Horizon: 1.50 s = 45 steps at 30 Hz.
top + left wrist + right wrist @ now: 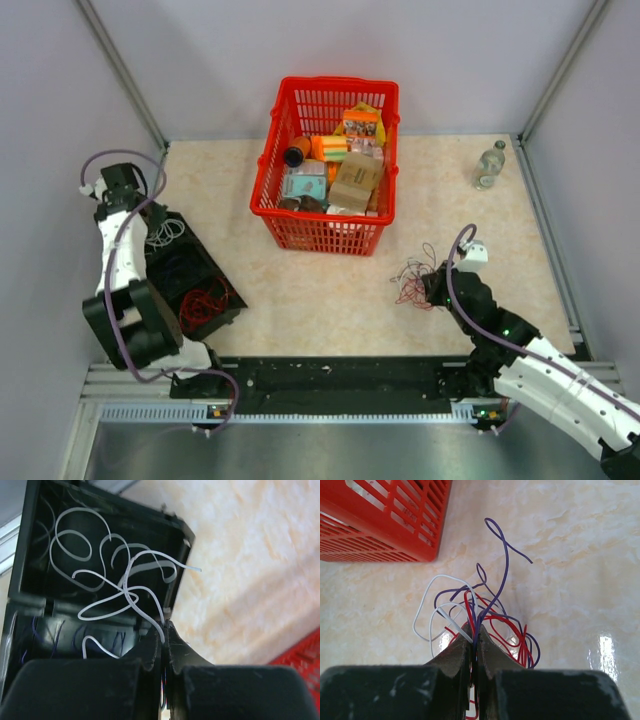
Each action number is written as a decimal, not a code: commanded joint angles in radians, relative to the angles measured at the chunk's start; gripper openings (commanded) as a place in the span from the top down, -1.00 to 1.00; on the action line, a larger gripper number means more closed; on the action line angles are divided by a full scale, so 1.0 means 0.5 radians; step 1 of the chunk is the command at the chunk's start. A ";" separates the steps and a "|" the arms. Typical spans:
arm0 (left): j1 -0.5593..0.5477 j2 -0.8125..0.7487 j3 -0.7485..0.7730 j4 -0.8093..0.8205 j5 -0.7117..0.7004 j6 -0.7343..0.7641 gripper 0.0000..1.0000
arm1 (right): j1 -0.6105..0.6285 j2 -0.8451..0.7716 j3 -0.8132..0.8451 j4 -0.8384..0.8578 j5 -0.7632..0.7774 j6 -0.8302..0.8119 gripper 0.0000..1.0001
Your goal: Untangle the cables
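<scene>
no text or labels legible anywhere

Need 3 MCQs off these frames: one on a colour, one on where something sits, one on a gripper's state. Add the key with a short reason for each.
1. The wires in the black tray's compartment nearest the arm bases are:
A. white
B. red
C. green

2. The clear bottle stands:
A. in the tray
B. inside the red basket
C. on the table, right of the basket

3. The right gripper is:
A. shut on strands of the cables
B. open, above them
C. shut, clear of them

Key:
1 B: the top view shows red wires in that near compartment.
2 C: the bottle is upright on bare tabletop near the far right corner.
3 A: the right wrist view shows strands running into the pinched fingertips.
</scene>
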 commanded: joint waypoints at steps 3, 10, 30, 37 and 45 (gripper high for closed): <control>0.272 0.511 0.324 0.115 0.126 -0.216 1.00 | -0.009 -0.045 0.049 0.102 0.009 -0.049 1.00; 0.469 0.821 0.428 0.112 0.306 -0.339 0.88 | -0.009 -0.070 0.052 0.105 0.027 -0.083 1.00; -0.364 -0.564 -0.319 0.375 0.703 0.115 -0.66 | -0.009 0.148 0.141 0.212 -0.463 -0.325 1.00; -1.297 -1.320 -1.270 1.148 1.071 0.208 -0.43 | -0.009 0.372 0.108 0.619 -1.278 -0.322 1.00; -2.338 -1.177 -1.477 1.372 0.795 0.134 -0.57 | -0.006 0.783 0.114 1.053 -1.767 -0.230 1.00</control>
